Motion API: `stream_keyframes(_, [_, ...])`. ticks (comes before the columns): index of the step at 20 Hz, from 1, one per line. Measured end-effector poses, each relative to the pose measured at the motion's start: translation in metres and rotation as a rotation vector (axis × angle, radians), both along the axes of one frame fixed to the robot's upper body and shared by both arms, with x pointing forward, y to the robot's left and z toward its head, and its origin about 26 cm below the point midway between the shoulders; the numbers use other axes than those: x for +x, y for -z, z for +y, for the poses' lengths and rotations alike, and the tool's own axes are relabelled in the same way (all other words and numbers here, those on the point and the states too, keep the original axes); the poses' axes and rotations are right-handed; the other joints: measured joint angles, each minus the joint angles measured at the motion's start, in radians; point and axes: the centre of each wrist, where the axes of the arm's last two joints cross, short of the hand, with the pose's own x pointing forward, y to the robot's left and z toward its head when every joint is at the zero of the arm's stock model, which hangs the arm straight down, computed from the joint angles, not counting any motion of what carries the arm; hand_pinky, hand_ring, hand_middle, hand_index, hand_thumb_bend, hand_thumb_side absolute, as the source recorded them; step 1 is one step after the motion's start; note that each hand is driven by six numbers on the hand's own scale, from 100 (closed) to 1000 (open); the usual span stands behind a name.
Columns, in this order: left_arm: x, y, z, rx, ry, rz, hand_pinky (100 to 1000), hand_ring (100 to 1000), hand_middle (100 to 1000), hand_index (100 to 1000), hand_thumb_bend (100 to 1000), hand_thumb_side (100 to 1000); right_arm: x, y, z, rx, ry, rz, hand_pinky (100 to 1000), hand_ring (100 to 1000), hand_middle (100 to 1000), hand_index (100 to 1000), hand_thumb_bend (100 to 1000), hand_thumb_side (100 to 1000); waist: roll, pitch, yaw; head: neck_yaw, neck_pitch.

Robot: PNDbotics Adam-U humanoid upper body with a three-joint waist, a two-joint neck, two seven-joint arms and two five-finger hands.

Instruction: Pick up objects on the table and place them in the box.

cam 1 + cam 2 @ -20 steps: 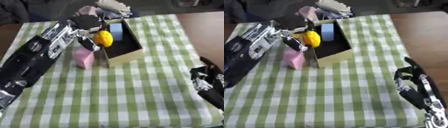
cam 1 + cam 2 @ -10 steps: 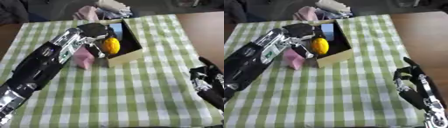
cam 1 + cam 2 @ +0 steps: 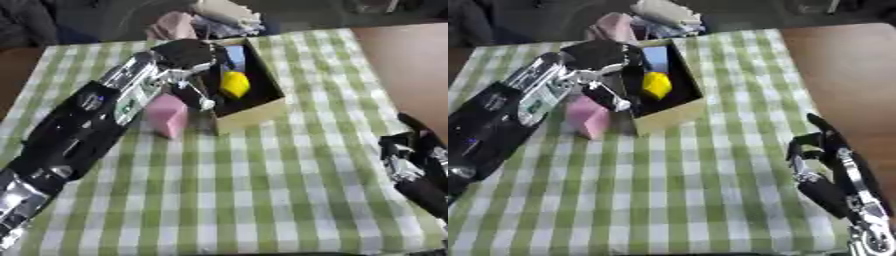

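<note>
Green-checked worktop: I am releasing the yellow object into the box, left hand fingers spread; next I am judging the pink block needs grasping.

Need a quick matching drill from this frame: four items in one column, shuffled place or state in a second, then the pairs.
Items:
1. yellow object
2. pink block
3. left robot hand
4. right robot hand

Places or states:
A. idle near the lower right corner, away from the objects
B. inside the box
C. over the box's left edge
D. on the checked cloth, left of the box

Pairs: 1-B, 2-D, 3-C, 4-A
</note>
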Motion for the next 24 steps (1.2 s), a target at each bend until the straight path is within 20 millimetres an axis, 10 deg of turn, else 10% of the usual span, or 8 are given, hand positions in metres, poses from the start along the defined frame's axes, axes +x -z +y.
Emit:
stream_keyframes(8, [-0.021, -0.001, 0.031, 0.123, -0.02, 0.151, 812, 791, 795, 888, 479, 458, 0.0, 0.0, -0.002, -0.001, 0.008, -0.001, 661, 791, 602, 968, 100, 470, 0.0, 0.0, 0.013, -0.013, 0.0])
stream_keyframes(24, [-0.03, 0.006, 0.076, 0.245, -0.145, 0.2, 860, 858, 849, 909, 557, 320, 0.001, -0.001, -0.002, -0.001, 0.009, -0.003, 661, 791, 602, 968, 100, 470, 0.0, 0.004, 0.002, -0.01, -0.009])
